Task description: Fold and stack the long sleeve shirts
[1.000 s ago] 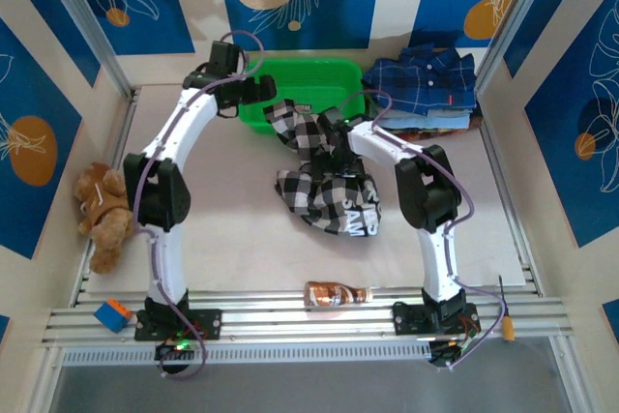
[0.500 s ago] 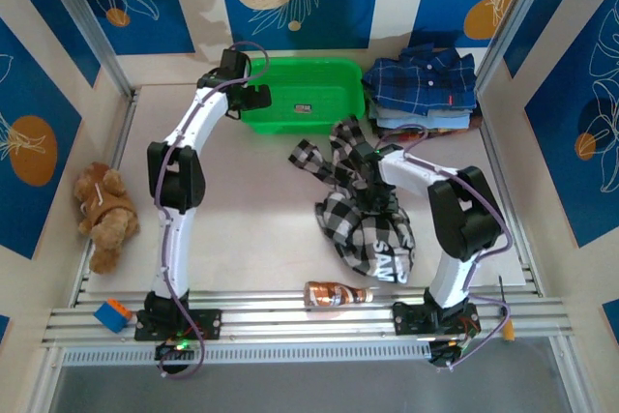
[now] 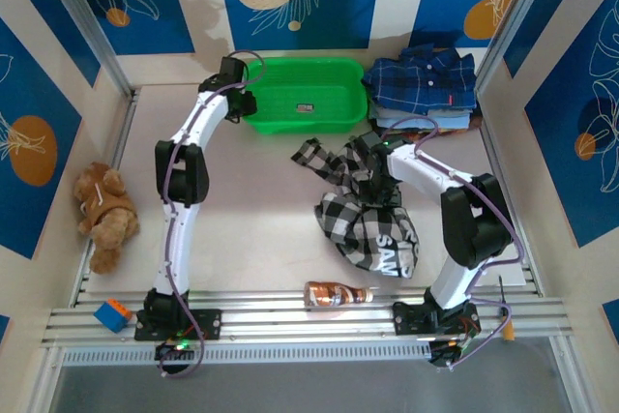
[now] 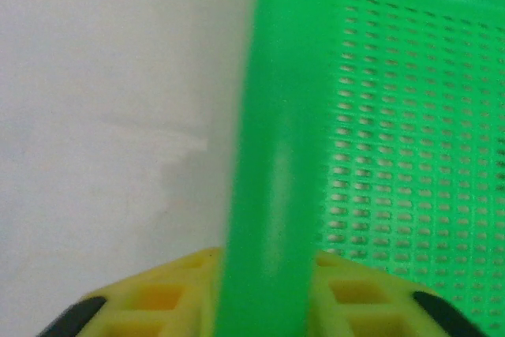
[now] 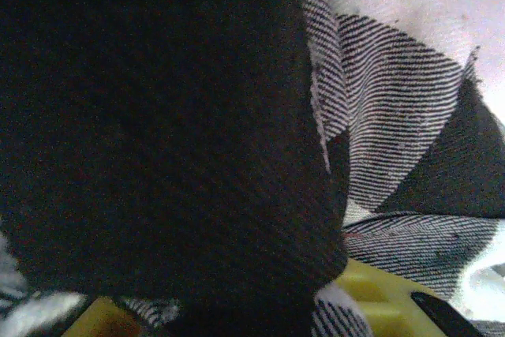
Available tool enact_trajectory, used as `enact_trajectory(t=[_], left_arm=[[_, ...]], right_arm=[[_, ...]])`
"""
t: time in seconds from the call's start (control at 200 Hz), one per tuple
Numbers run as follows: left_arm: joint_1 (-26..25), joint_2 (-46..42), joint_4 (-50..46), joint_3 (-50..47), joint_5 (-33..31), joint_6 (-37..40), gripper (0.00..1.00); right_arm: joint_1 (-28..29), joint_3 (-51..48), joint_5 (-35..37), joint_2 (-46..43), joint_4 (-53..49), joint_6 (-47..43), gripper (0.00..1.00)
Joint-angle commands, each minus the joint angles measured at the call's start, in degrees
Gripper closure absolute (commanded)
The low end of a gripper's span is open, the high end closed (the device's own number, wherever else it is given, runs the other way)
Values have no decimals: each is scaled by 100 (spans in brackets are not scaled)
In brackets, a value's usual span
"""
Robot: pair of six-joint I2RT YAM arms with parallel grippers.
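Left fingers (image 3: 243, 103) clamp green basket (image 3: 290, 126) rim; right fingers (image 3: 379, 181) grip checked shirt (image 3: 354, 226).
Wrist view: rim between fingers. Top view: left arm (image 3: 184, 173) outstretched, right elbow (image 3: 474, 229) bent, shirt heaped under fingers.

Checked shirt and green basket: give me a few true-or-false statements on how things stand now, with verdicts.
1. The checked shirt lies inside the green basket. False: it lies crumpled on the table, in front of the basket.
2. The left gripper has its jaws either side of the basket's rim. True.
3. A navy plaid shirt tops the folded stack. True.
4. The right gripper is clear of cloth. False: it grips the checked shirt.
5. The plush toy lies at the right edge. False: left edge.
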Motion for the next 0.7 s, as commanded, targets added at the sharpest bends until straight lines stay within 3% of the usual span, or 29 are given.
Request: enact_trajectory(t=[0.0, 0.21, 0.36, 0.455, 0.56, 0.695], left_arm=[[188, -549, -274, -476, -178, 7, 88], [475, -2395, -185, -2905, -742, -907, 100], [1063, -4146, 289, -5387, -845, -2895, 100], [1289, -5337, 610, -6669, -1270, -4308, 100], [1345, -6087, 152, -7048, -2117, -5517, 100], [1335, -6429, -625, -6875, -3039, -6900, 100]], right_arm=[[45, 269, -291, 163, -69, -164, 70], [20, 367, -510, 308, 92, -299, 73], [-47, 382, -714, 382, 266, -407, 73], [-79, 473, -874, 475, 348, -502, 73], [-87, 686, -1033, 642, 389, -662, 73], [-97, 938, -1144, 838, 393, -839, 73]])
